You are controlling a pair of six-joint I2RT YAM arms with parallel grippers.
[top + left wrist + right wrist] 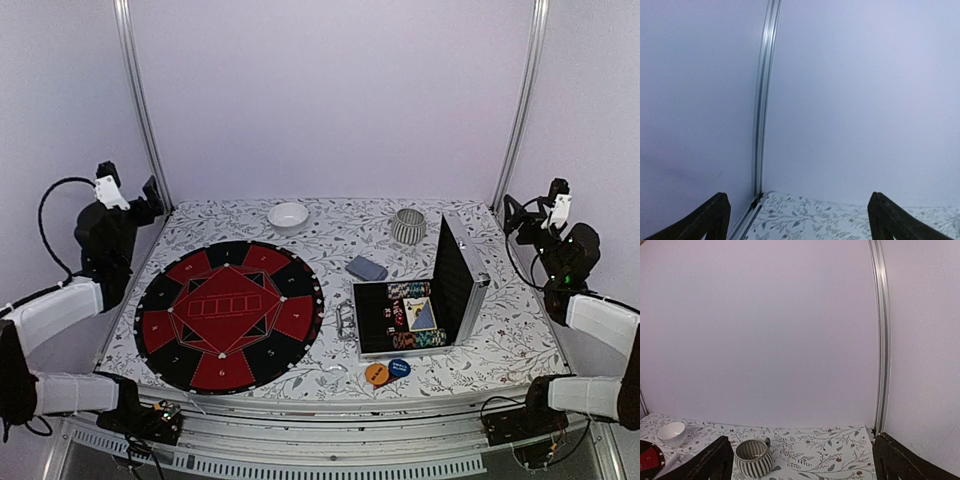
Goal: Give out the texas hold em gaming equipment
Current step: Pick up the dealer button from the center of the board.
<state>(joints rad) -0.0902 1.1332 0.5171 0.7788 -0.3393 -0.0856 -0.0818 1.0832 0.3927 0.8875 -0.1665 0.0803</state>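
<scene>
Up at the far corners of the surface, both sides. My left fingers are spread as wide as they go with nothing between them, only wall and a strip of surface ahead. My right fingers are just as wide and just as empty. The cup sits ahead between them, and the bowl is farther off to their left.

All the gear lies well apart from both, lower down and inward. The case is open to the left of my right fingers, long axis left to right, its lid upright on the right side. Inside are striped chips in rows running left to right, with a card stack between the rows.

A grey-blue deck lies flat just beyond the case, its long axis slanting far-left to near-right. An orange disc and a blue disc touch each other just nearer than the case. The round red-and-black mat lies to the right of my left fingers.
</scene>
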